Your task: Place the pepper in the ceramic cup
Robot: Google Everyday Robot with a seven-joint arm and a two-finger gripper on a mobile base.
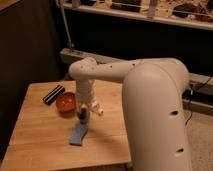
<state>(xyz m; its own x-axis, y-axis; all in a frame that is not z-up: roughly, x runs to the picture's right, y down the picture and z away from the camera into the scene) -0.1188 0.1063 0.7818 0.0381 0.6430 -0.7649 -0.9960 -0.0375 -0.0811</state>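
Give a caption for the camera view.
Arm over a wooden table, gripper hanging beside a red bowl, near a blue object; black item at back left.

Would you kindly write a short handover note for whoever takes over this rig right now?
Gripper: low over the wooden table, just right of the red-orange cup and above the far end of the blue pad.
Pepper: I cannot make it out; something dark sits at the gripper, but what it is stays unclear.
Black block: behind the cup, to its left.
Done: no pepper visible in the cup.
Left: locate the pepper and place it in the cup.
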